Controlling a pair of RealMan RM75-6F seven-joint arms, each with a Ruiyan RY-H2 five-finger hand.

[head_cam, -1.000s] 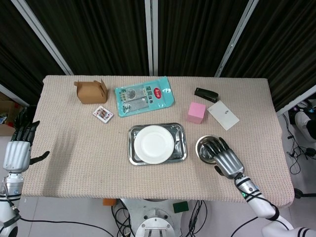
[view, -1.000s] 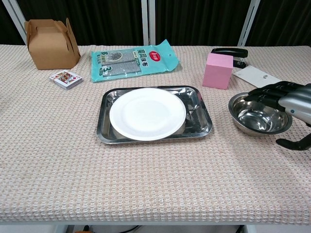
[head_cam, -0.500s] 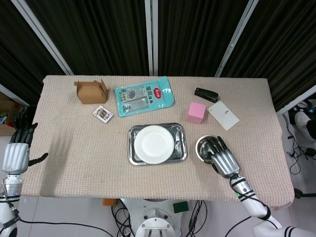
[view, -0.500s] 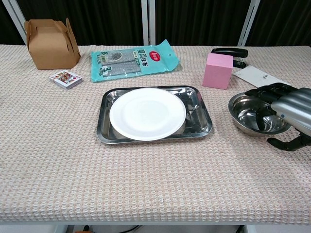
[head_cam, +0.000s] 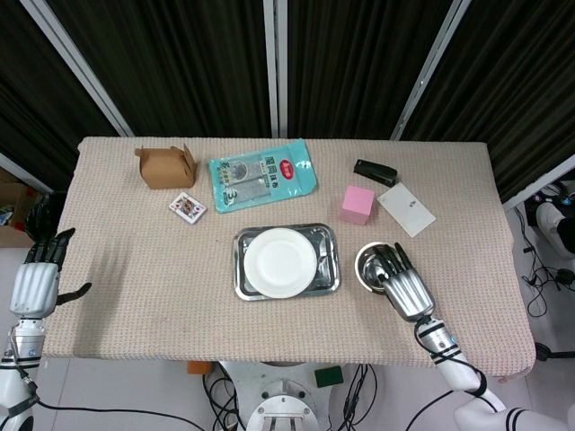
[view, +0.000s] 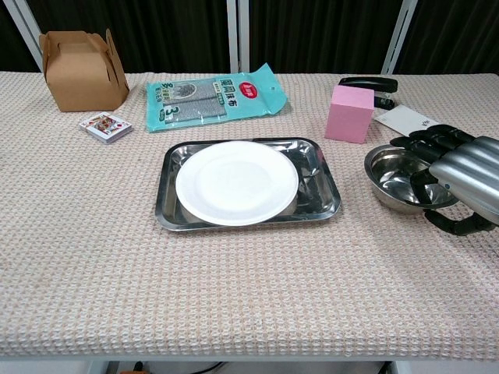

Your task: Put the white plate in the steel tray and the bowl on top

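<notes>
Gripping the steel bowl [view: 398,181] by its rim, my right hand [view: 460,183] has fingers inside, white plate [view: 236,182] in the steel tray [view: 322,191].

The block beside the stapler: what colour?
Pink; the block shows best in the chest view.

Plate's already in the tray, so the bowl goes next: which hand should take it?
The right hand: its fingers already reach over the steel bowl. The left hand hangs off the table's left edge.
</notes>
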